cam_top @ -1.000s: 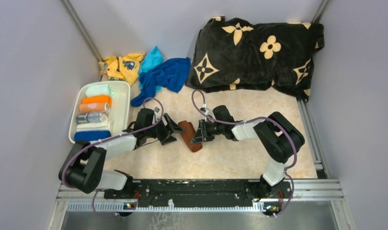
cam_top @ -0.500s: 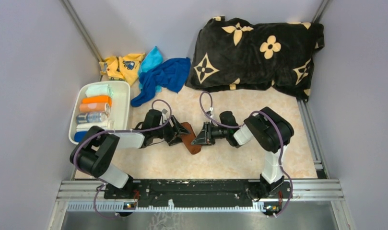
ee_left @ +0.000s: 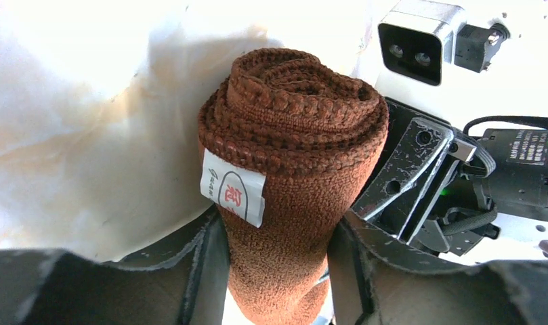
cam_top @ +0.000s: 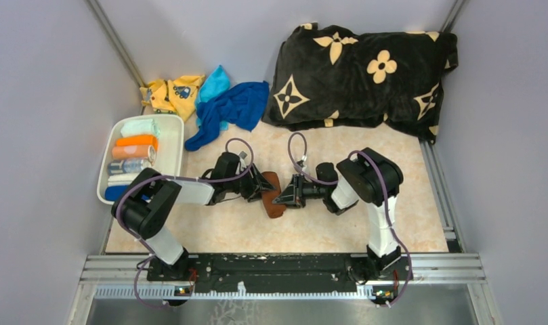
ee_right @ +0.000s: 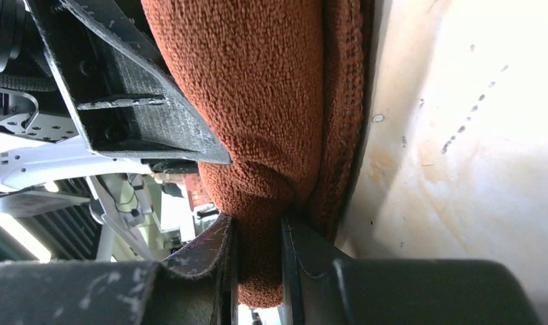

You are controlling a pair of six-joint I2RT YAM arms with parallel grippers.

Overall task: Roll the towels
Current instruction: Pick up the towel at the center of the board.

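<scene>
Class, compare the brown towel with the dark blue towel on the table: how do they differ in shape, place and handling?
The brown towel is rolled into a tight cylinder; the blue towel lies loose and crumpled. The brown towel sits mid-table, between the left fingers and right fingers; the blue towel lies untouched at the far side, beside the pillow. Both are small, plain, soft cloths.

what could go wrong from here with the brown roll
The right end effector pinches only a thin fold of the brown towel, so a pull could drag that layer out and loosen the roll. The left end effector grips near one end; the far coiled end is free and might unwind.
</scene>
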